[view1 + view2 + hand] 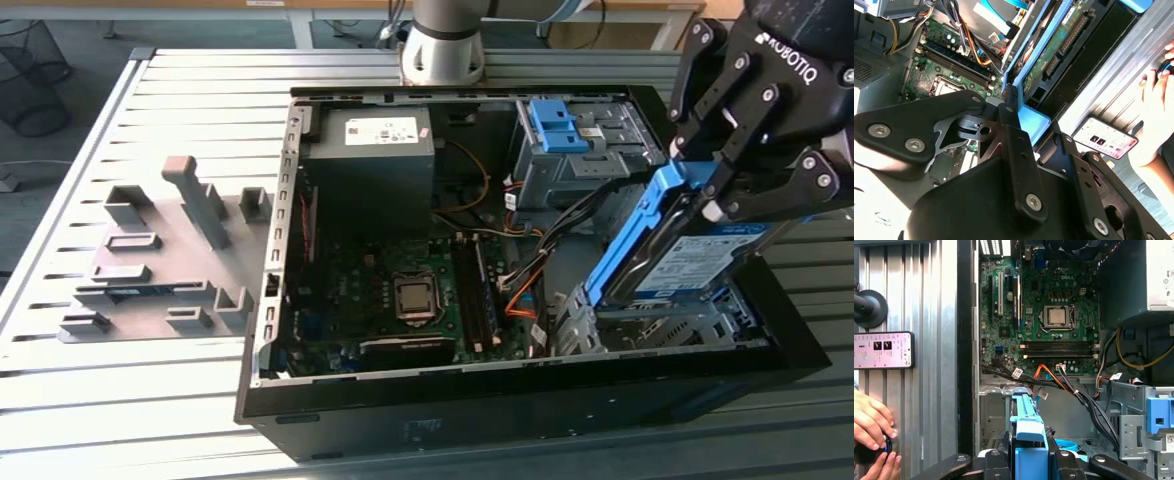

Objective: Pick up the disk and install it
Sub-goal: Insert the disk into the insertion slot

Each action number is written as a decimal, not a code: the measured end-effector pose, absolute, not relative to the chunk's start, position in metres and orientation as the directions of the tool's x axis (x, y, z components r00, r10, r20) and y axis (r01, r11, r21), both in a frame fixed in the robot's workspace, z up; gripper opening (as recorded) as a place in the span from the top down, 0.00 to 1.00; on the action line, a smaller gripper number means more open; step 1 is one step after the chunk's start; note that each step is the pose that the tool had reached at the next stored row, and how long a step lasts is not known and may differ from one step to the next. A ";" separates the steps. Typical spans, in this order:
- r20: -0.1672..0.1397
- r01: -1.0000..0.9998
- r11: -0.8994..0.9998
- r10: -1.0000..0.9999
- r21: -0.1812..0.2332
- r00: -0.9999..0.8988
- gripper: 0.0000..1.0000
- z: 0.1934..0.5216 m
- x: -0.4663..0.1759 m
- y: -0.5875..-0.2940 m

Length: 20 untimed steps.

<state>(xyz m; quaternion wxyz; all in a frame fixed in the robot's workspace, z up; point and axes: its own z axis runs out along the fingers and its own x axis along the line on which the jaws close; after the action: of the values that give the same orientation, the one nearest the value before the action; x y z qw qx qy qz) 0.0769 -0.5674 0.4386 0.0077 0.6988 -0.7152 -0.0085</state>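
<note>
Clearly, the gripper [727, 195] has its jaws clamped on the disk [674, 255], held tilted above the computer case's [534, 400] drive cage [654, 325]; in the first wrist view, a person's hands [871, 432] rest beside a phone [883, 350]

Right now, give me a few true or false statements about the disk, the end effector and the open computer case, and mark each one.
1. The end effector is shut on the disk. True.
2. The disk lies flat on the slatted table. False: it is held tilted over the drive cage inside the computer case.
3. The disk has blue rails along its edges. True.
4. The power supply sits beside the drive cage. False: it is in the far corner, towards the exterior view's left.
5. A phone lies on the table outside the case. True.
</note>
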 end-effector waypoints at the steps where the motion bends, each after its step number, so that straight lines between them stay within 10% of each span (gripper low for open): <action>1: -0.001 -0.999 0.023 -1.000 0.023 -0.023 0.64 0.438 0.077 -0.567; 20: -0.001 -0.999 0.023 -1.000 0.023 -0.023 0.63 0.433 0.077 -0.567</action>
<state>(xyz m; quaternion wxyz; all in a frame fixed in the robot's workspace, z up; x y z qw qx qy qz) 0.0769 -0.5674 0.4329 0.0076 0.6988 -0.7152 -0.0086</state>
